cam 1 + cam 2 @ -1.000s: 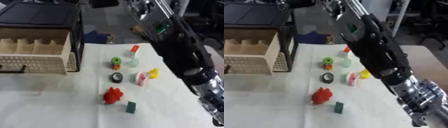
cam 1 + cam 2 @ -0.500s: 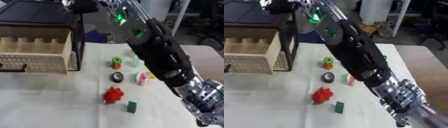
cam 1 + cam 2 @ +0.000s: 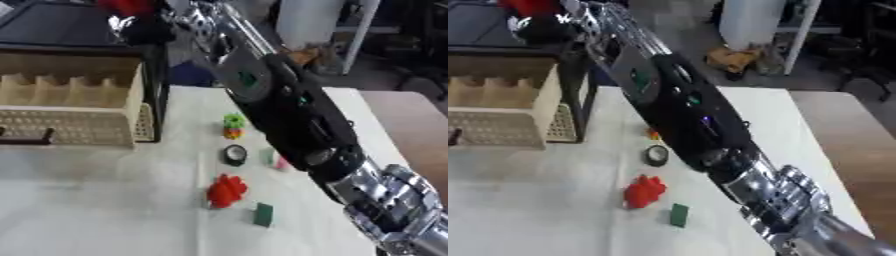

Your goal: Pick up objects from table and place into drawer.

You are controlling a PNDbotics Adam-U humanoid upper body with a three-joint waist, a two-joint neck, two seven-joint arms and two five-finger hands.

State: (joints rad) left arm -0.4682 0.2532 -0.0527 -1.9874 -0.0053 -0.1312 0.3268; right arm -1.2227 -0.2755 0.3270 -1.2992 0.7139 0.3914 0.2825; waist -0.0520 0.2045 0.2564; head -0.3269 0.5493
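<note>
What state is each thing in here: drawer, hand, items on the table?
drawer: pulled open.
right hand: raised above the drawer, red thing at it; grip unclear.
red toy: on the table, untouched.
green block: on the table, untouched.
black ring: lying flat.

On the table [image 3: 105, 200] the open drawer [image 3: 70, 107] stands far left, with the small ring [image 3: 234, 154], lumpy toy [image 3: 227, 190] and block [image 3: 262, 214] to its right, nearer.
</note>
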